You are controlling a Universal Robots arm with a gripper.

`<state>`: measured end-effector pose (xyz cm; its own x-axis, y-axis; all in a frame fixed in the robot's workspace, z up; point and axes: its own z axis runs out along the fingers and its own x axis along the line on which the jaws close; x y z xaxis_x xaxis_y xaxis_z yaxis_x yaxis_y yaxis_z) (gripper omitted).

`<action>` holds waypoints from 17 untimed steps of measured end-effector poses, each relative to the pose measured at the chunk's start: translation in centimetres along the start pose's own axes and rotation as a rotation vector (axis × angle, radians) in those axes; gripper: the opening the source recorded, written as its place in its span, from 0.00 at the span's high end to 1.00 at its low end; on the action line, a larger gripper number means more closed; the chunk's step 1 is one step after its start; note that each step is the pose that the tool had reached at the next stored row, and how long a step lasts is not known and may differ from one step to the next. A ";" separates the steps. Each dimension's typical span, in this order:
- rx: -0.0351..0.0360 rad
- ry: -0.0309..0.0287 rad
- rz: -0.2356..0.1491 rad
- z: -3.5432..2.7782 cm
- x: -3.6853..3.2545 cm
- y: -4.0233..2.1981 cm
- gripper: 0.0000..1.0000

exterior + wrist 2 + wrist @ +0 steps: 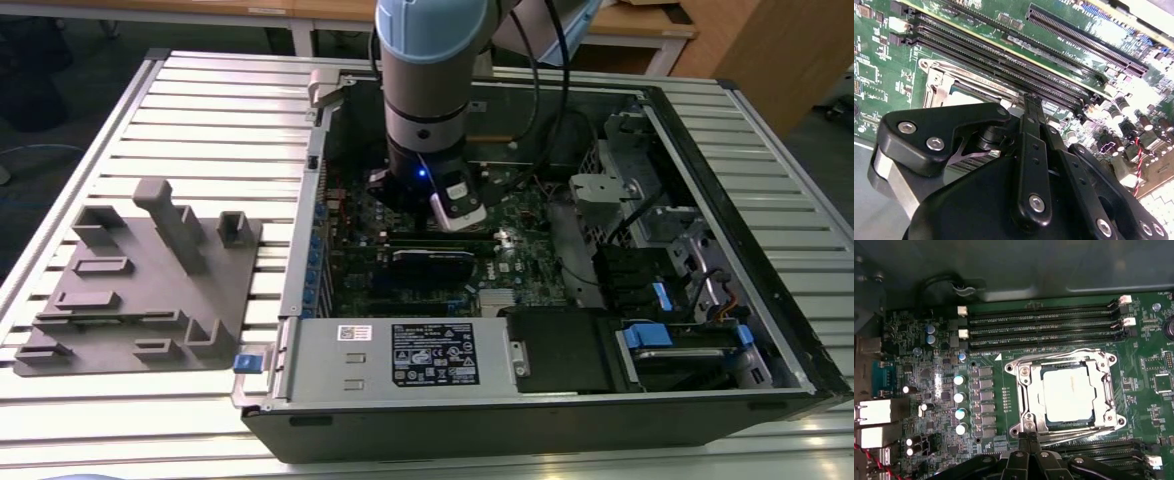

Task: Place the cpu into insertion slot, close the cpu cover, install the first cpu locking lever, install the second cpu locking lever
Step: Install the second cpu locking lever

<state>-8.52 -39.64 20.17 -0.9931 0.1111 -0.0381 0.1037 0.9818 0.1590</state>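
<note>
With the cpu [1066, 393] already seated in the insertion slot [1026, 412] under the closed cpu cover [1104, 390] just ahead of it, the end effector [1028, 439], fingers pressed together, probably needed a steady, square push on the nearest lever.

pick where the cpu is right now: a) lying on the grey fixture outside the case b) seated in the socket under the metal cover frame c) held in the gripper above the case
b: in the first wrist view the cpu sits in the insertion slot with the cpu cover down around it.
</note>
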 end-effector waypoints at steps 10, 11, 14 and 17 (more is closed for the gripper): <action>-0.0287 0.0027 0.001 0.46 0.19 -0.27 0.89; -0.0318 0.0032 0.001 0.48 0.21 -0.29 0.89; -0.0390 0.0040 0.002 0.55 0.26 -0.37 0.89; -0.0422 0.0044 0.001 0.62 0.36 -0.48 0.89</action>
<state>-8.89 -39.98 19.46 -0.9932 0.1117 -0.0335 0.1028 0.9743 0.2005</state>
